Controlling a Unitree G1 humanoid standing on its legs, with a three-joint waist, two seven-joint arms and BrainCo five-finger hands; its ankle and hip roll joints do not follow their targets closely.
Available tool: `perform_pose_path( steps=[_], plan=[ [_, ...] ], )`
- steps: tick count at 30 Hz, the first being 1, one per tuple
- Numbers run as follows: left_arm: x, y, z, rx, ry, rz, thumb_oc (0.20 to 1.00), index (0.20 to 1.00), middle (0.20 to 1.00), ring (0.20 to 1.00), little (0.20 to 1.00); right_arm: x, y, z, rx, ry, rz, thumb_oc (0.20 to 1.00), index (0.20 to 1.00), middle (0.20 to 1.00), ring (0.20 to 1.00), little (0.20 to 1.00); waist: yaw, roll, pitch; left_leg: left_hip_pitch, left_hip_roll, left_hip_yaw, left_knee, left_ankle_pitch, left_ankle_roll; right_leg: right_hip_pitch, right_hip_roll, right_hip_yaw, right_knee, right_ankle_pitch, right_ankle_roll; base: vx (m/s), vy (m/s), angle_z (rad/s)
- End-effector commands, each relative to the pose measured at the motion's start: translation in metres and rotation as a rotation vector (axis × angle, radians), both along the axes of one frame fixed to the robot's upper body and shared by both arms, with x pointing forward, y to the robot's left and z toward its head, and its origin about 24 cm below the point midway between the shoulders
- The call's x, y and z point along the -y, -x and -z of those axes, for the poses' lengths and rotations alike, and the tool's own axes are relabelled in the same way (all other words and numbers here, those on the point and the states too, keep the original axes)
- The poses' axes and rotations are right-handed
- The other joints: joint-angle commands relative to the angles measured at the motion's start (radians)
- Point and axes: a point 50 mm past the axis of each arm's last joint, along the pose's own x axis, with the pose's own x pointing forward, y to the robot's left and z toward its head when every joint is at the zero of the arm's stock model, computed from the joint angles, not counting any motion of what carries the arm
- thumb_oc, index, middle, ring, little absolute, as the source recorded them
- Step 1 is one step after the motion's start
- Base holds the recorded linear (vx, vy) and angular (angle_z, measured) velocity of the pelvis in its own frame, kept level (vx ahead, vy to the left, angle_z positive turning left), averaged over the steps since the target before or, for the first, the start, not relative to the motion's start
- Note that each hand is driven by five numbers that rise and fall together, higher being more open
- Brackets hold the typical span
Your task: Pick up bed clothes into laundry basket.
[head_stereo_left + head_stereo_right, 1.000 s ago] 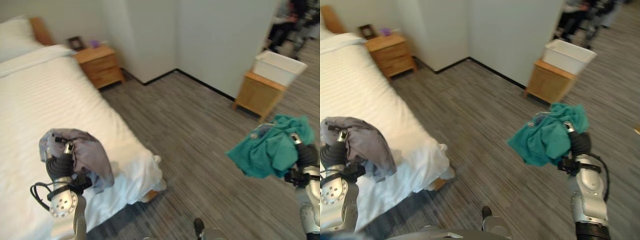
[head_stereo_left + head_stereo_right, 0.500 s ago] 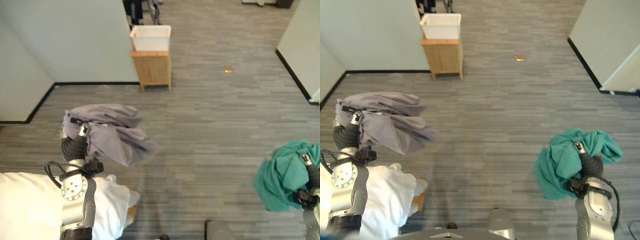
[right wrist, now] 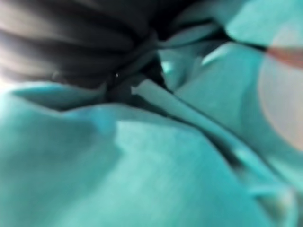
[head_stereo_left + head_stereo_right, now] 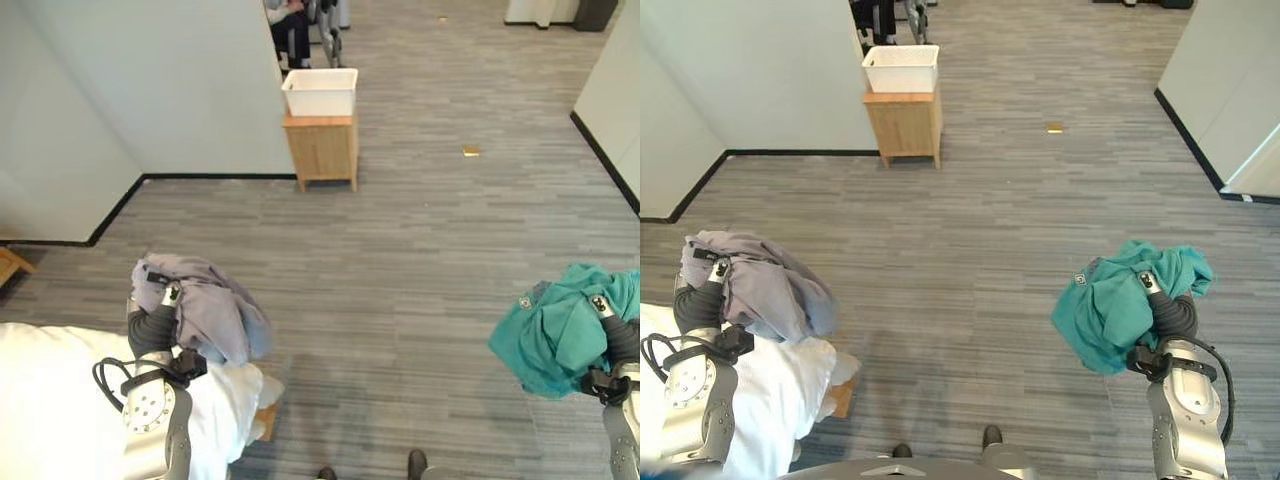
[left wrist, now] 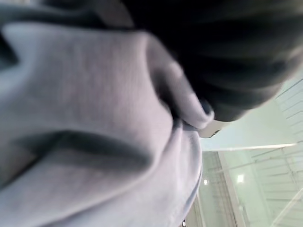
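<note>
A grey garment (image 4: 205, 310) hangs bunched over my left hand (image 4: 150, 328), whose fingers are curled into the cloth, above the bed's corner (image 4: 50, 400). At the lower right my right hand (image 4: 1175, 316) is closed in a teal garment (image 4: 1110, 310) and holds it up over the floor. In each wrist view the cloth, grey (image 5: 94, 118) or teal (image 3: 156, 179), is squeezed against the dark cover. A white laundry basket (image 4: 320, 92) stands on a small wooden stand (image 4: 322, 150) far ahead, beside the wall's corner.
A white wall (image 4: 150, 80) runs along the left up to the stand. Another wall (image 4: 1230, 90) closes the right side. Grey plank floor lies between me and the basket, with a small yellow scrap (image 4: 470, 151) on it. A person (image 4: 290, 15) sits beyond the basket.
The camera has swung from the bed and nightstand towards the basket. The grey garment flared out half a second ago and now hangs down again. Both hands still hold their garments.
</note>
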Motion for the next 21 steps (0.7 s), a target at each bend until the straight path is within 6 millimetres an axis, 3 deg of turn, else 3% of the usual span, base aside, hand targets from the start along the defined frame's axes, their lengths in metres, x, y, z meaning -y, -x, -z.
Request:
perform_pose_path(
  steps=[1, 2, 3, 4, 6, 7, 10, 12, 13, 14, 15, 17, 18, 19, 20, 21],
  plan=[
    [-0.019, -0.008, -0.039, 0.141, -0.109, -0.043, 0.200, 0.200, 0.200, 0.200, 0.200, -0.019, -0.024, -0.038, 0.235, -0.038, -0.095, 0.200, 0.200, 0.200, 0.200, 0.200, 0.018, -0.049, 0.015, -0.038, -0.050, -0.076, 0.026, -0.031, 0.058, -0.053, -0.059, 0.048, 0.176, -0.020, 0.046, 0.00, 0.177, 0.00],
    [-0.020, -0.009, -0.039, 0.137, -0.114, -0.047, 0.200, 0.200, 0.200, 0.200, 0.200, -0.020, -0.025, -0.038, 0.237, -0.039, -0.107, 0.200, 0.200, 0.200, 0.200, 0.200, 0.013, -0.044, 0.030, -0.030, -0.051, -0.078, 0.021, -0.034, 0.068, -0.114, -0.058, 0.054, 0.285, 0.011, 0.063, -0.02, 0.145, -0.03],
    [-0.021, -0.009, -0.039, 0.138, -0.114, -0.048, 0.200, 0.200, 0.200, 0.200, 0.200, -0.021, -0.025, -0.038, 0.238, -0.039, -0.107, 0.200, 0.200, 0.200, 0.200, 0.200, 0.015, -0.045, 0.029, -0.033, -0.053, -0.075, 0.020, -0.033, 0.069, -0.128, -0.059, 0.059, 0.304, 0.005, 0.064, -0.04, 0.115, -0.03],
    [-0.021, -0.010, -0.041, 0.138, -0.121, -0.049, 0.200, 0.200, 0.200, 0.200, 0.200, -0.024, -0.025, -0.037, 0.229, -0.034, -0.121, 0.200, 0.200, 0.200, 0.200, 0.200, 0.009, -0.037, 0.053, -0.024, -0.049, -0.072, 0.013, -0.034, 0.078, -0.194, -0.049, 0.064, 0.432, 0.053, 0.092, -0.03, 0.137, 0.04],
    [-0.022, -0.009, -0.047, 0.162, -0.136, -0.053, 0.200, 0.200, 0.200, 0.200, 0.200, -0.030, -0.026, -0.032, 0.201, -0.026, -0.142, 0.200, 0.200, 0.200, 0.200, 0.200, -0.004, 0.004, 0.091, 0.023, -0.038, -0.069, 0.001, -0.055, 0.088, -0.335, -0.071, 0.011, 0.616, 0.104, 0.124, 0.21, 0.215, -0.12],
    [-0.022, -0.008, -0.049, 0.168, -0.140, -0.050, 0.200, 0.200, 0.200, 0.200, 0.200, -0.030, -0.025, -0.030, 0.190, -0.023, -0.142, 0.200, 0.200, 0.200, 0.200, 0.200, -0.017, 0.003, 0.090, 0.041, -0.041, -0.073, 0.000, -0.073, 0.085, -0.366, -0.083, 0.001, 0.601, 0.083, 0.113, 0.44, 0.100, -0.29],
    [-0.020, -0.013, -0.056, 0.205, -0.142, -0.028, 0.200, 0.200, 0.200, 0.200, 0.200, -0.028, -0.022, -0.026, 0.184, -0.039, -0.127, 0.200, 0.200, 0.200, 0.200, 0.200, -0.066, -0.010, 0.081, 0.105, -0.047, -0.106, 0.000, -0.124, 0.054, -0.404, -0.067, 0.033, 0.346, 0.041, 0.081, 0.44, -0.075, 0.04],
    [-0.020, -0.014, -0.056, 0.205, -0.142, -0.028, 0.200, 0.200, 0.200, 0.200, 0.200, -0.028, -0.022, -0.026, 0.184, -0.039, -0.126, 0.200, 0.200, 0.200, 0.200, 0.200, -0.070, -0.003, 0.083, 0.108, -0.038, -0.109, 0.000, -0.127, 0.053, -0.386, -0.060, 0.024, 0.323, 0.048, 0.081, 0.37, -0.125, 0.32],
    [-0.018, -0.024, -0.058, 0.210, -0.147, -0.016, 0.200, 0.200, 0.200, 0.200, 0.200, -0.022, -0.020, -0.021, 0.162, -0.033, -0.098, 0.200, 0.200, 0.200, 0.200, 0.200, -0.123, -0.014, 0.072, 0.171, -0.004, -0.137, 0.000, -0.161, 0.011, -0.421, -0.052, 0.111, 0.086, 0.113, 0.099, 0.54, -0.191, 0.32],
    [-0.018, -0.025, -0.058, 0.211, -0.147, -0.018, 0.200, 0.200, 0.200, 0.200, 0.200, -0.022, -0.020, -0.021, 0.163, -0.033, -0.098, 0.200, 0.200, 0.200, 0.200, 0.200, -0.124, -0.008, 0.071, 0.171, 0.002, -0.136, 0.000, -0.164, 0.010, -0.413, -0.048, 0.108, 0.068, 0.121, 0.101, 0.89, -0.362, 0.69],
    [-0.016, -0.025, -0.058, 0.224, -0.136, -0.010, 0.200, 0.200, 0.200, 0.200, 0.200, -0.020, -0.019, -0.022, 0.157, -0.023, -0.096, 0.200, 0.200, 0.200, 0.200, 0.200, -0.133, -0.013, 0.056, 0.215, 0.027, -0.142, 0.000, -0.158, -0.012, -0.419, -0.052, 0.085, 0.068, 0.155, 0.113, 0.56, -0.301, 0.95],
    [-0.015, -0.022, -0.055, 0.228, -0.119, -0.017, 0.200, 0.200, 0.200, 0.200, 0.200, -0.020, -0.020, -0.024, 0.165, -0.021, -0.108, 0.200, 0.200, 0.200, 0.200, 0.200, -0.131, -0.016, 0.039, 0.222, 0.073, -0.151, 0.098, -0.074, -0.040, -0.388, -0.035, 0.048, 0.101, 0.161, 0.090, 0.57, -0.366, 0.48],
    [-0.014, -0.020, -0.052, 0.222, -0.108, -0.017, 0.200, 0.200, 0.200, 0.200, 0.200, -0.019, -0.022, -0.025, 0.173, -0.034, -0.112, 0.200, 0.200, 0.200, 0.200, 0.200, -0.130, -0.012, 0.036, 0.186, 0.114, -0.157, 0.212, 0.023, -0.057, -0.354, -0.007, 0.047, 0.112, 0.150, 0.060, 0.48, -0.371, -0.20],
    [-0.014, -0.019, -0.047, 0.214, -0.077, -0.027, 0.200, 0.200, 0.200, 0.200, 0.200, -0.018, -0.024, -0.025, 0.178, -0.049, -0.109, 0.200, 0.200, 0.200, 0.200, 0.200, -0.119, -0.015, 0.034, 0.127, 0.138, -0.155, 0.372, 0.092, -0.051, -0.302, 0.015, 0.047, 0.110, 0.120, 0.033, 0.32, -0.320, -0.13],
    [-0.014, -0.019, -0.048, 0.215, -0.077, -0.027, 0.200, 0.200, 0.200, 0.200, 0.200, -0.018, -0.024, -0.025, 0.179, -0.050, -0.109, 0.200, 0.200, 0.200, 0.200, 0.200, -0.122, -0.018, 0.033, 0.118, 0.135, -0.161, 0.379, 0.094, -0.052, -0.304, 0.011, 0.045, 0.107, 0.125, 0.031, 0.56, -0.585, 0.13],
    [-0.016, -0.017, -0.047, 0.226, -0.039, -0.044, 0.200, 0.200, 0.200, 0.200, 0.200, -0.018, -0.029, -0.033, 0.228, -0.069, -0.110, 0.200, 0.200, 0.200, 0.200, 0.200, -0.079, -0.060, 0.054, -0.022, 0.156, -0.141, 0.705, 0.160, -0.032, -0.205, 0.023, 0.023, 0.097, 0.075, -0.040, 0.51, -0.607, 0.01]
  ],
)
